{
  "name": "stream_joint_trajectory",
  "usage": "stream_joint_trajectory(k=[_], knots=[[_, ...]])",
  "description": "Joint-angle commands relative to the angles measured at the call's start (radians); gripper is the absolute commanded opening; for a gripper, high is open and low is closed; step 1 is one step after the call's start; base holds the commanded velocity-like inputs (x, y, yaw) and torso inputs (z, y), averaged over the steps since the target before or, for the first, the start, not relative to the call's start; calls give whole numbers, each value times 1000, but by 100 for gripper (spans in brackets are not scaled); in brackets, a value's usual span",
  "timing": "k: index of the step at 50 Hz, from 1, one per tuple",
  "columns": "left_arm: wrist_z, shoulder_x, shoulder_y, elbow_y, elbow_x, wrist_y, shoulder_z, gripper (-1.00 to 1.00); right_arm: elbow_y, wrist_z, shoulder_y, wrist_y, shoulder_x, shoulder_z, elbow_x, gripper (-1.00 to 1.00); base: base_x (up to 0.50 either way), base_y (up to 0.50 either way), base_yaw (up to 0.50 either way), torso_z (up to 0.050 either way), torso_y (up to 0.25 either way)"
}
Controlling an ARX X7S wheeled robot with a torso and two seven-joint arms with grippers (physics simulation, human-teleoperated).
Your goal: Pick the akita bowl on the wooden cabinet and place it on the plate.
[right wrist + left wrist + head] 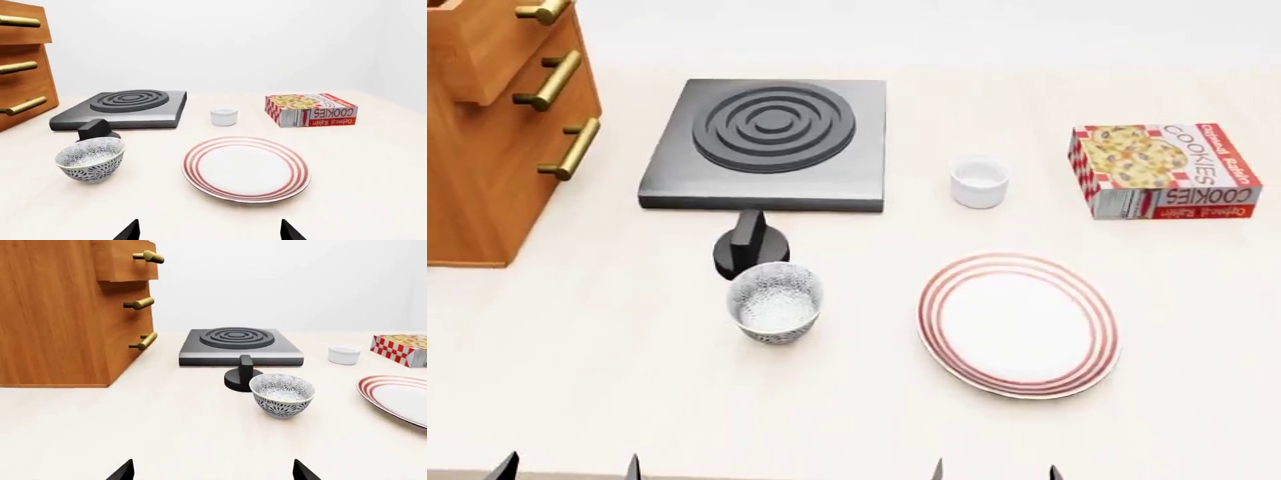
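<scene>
A patterned bowl (pixel 775 301) is sitting upright on the table (pixel 587 360), just in front of the stove's black knob (pixel 747 247) and left of the plate (pixel 1018 323), apart from it. No bowl is showing on the visible part of the cabinet (pixel 481 150). A stove (pixel 771 140), a white cup (pixel 978 182) and a cookie box (pixel 1165 170) are standing farther back. The left claw (pixel 212 472) and the right claw (pixel 209 231) are both hanging spread and empty, only their fingertips showing, well short of the bowl and plate.
</scene>
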Motion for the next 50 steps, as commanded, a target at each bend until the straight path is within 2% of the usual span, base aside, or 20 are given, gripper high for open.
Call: stream_joint_trajectory(k=[1, 50], knots=[[-13, -9, -2, -1, -7, -6, 7, 100, 0, 13, 1, 2, 6, -13, 1, 100, 0, 500, 0, 0, 0], [-47, -36, -11, -9, -32, 2, 41, 100, 7, 42, 7, -6, 32, -43, 34, 100, 0, 482, 0, 0, 0]])
